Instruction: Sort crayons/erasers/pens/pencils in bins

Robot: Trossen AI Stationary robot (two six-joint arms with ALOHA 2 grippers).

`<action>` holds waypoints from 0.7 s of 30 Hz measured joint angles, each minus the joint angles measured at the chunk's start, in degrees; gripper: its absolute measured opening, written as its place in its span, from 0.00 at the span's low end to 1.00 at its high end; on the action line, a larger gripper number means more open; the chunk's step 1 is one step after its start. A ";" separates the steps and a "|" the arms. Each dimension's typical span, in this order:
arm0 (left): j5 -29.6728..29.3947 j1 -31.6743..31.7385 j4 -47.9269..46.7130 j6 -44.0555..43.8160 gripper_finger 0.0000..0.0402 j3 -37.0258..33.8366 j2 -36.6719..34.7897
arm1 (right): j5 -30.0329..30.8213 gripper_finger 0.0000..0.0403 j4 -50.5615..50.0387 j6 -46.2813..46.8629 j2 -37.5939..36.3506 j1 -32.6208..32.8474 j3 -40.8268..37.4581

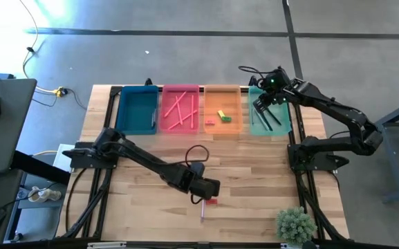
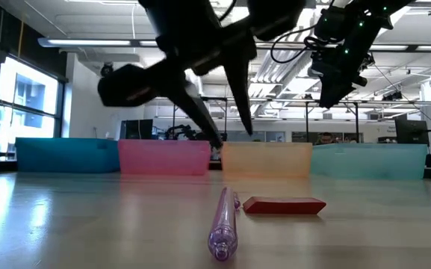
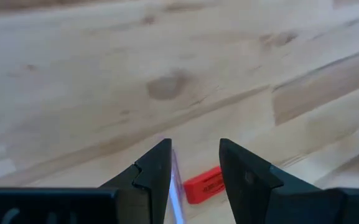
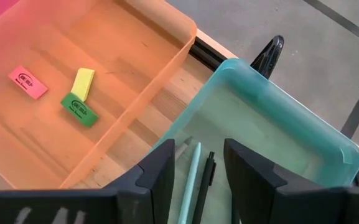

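My left gripper point(image 1: 207, 189) is open, pointing down over the table's near middle. Just below it lie a flat red eraser point(image 3: 203, 183) and a thin translucent pink-purple stick point(image 3: 176, 186), side by side on the wood; both also show in the low view, the eraser point(image 2: 284, 205) and the stick point(image 2: 224, 224). My right gripper point(image 4: 198, 152) is open and empty above the mint-green bin point(image 1: 269, 116), where a pale stick point(image 4: 190, 180) and a black pen point(image 4: 205, 180) lie. The orange bin point(image 1: 223, 111) holds pink, yellow and green erasers point(image 4: 78, 109).
The teal-blue bin point(image 1: 137, 109) and the pink-red bin point(image 1: 180, 109), which holds several pink pencils, stand in the same far row. A small green plant point(image 1: 296, 223) stands at the near right corner. Bare wood lies between the bins and my left gripper.
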 joint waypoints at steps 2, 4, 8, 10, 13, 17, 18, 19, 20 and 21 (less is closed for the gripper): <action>1.31 -0.18 0.41 -0.02 0.30 -0.01 0.81 | -0.01 0.32 0.03 0.00 0.00 0.00 0.00; 2.33 -0.45 0.94 -0.34 0.30 0.00 1.17 | -0.01 0.32 0.04 0.00 0.00 0.00 0.00; 2.64 -0.74 0.67 -0.42 0.30 0.00 1.54 | -0.01 0.32 0.15 0.67 0.00 0.00 0.00; 2.61 -0.97 0.53 -0.42 0.30 0.00 1.50 | 0.01 0.32 0.29 1.11 0.00 0.00 0.00; 2.64 -1.10 -0.06 -0.42 0.30 0.00 1.50 | -0.01 0.32 0.32 1.21 0.00 0.00 0.00; 2.64 -1.36 -0.05 -0.62 0.30 0.00 1.50 | -0.01 0.32 0.29 1.25 0.00 0.00 0.00; 2.66 -1.44 -0.03 -0.84 0.30 0.00 1.50 | -0.01 0.32 0.29 1.25 0.00 0.00 0.00; 2.66 -1.54 -0.03 -1.07 0.30 0.00 1.50 | -0.01 0.32 0.32 1.27 0.00 0.00 0.00; 2.64 -1.66 -0.05 -1.42 0.30 0.00 1.50 | -0.01 0.32 0.30 1.35 0.00 0.00 0.00; 2.64 -1.70 -0.05 -1.52 0.30 0.00 1.56 | -0.01 0.32 0.30 1.51 0.00 0.00 0.00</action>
